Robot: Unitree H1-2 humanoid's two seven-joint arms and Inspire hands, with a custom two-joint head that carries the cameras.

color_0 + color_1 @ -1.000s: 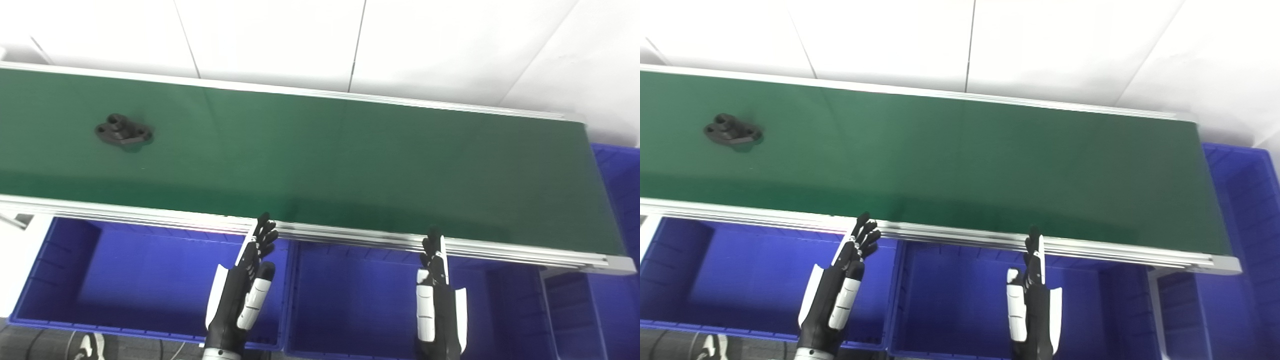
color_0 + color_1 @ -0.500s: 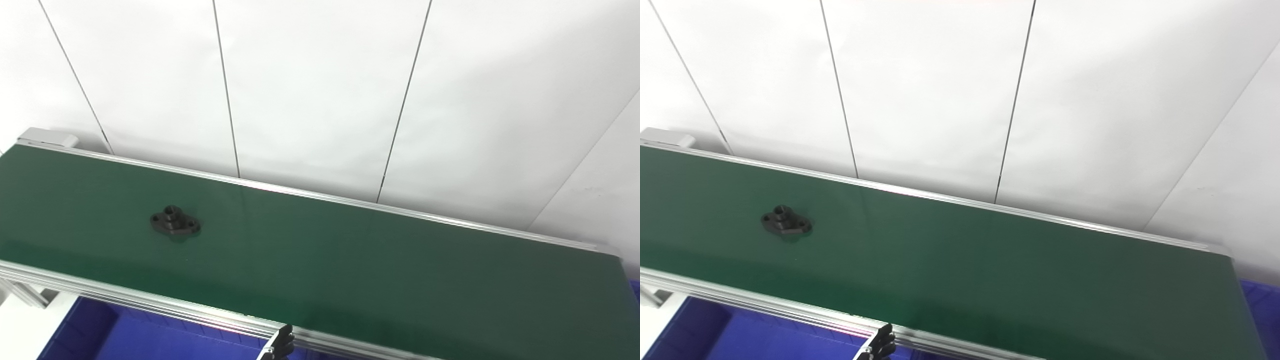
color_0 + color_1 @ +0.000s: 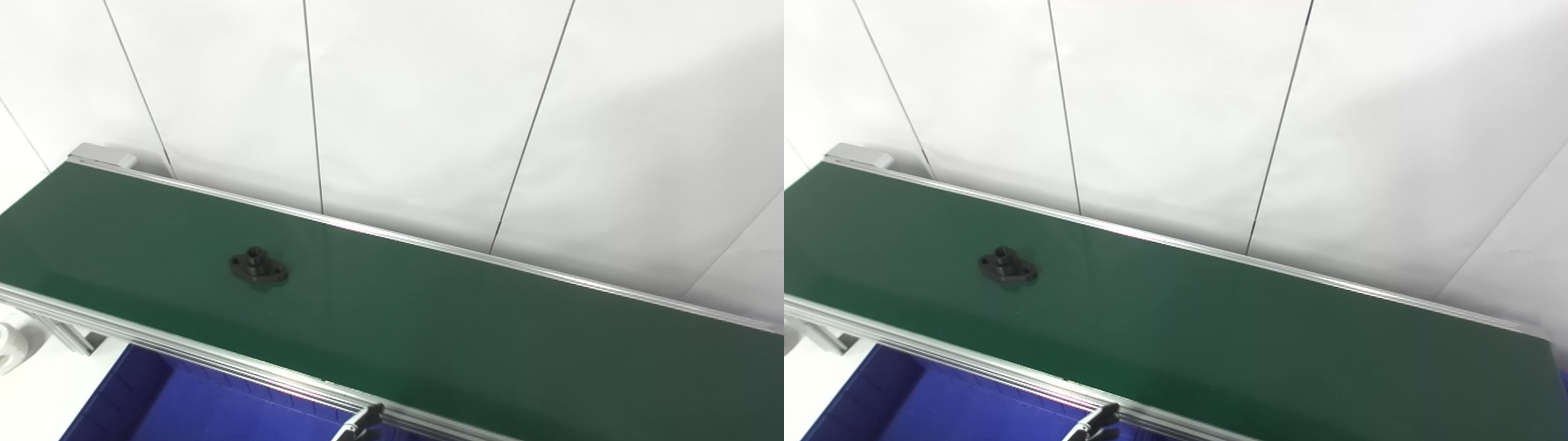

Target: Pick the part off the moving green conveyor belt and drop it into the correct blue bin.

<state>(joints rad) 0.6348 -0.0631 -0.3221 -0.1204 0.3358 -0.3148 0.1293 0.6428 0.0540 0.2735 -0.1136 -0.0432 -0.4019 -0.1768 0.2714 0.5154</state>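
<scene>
Only part of the blue plastic bin [image 3: 141,404] shows below the near rail at lower left, so we cannot see inside it. The small black flanged part [image 3: 258,269] lies left of centre on the long green conveyor belt [image 3: 465,331]. Well to its lower right, the left hand [image 3: 1095,424] pokes in as fingertips alone; we cannot tell its state. The right hand is out of view.
</scene>
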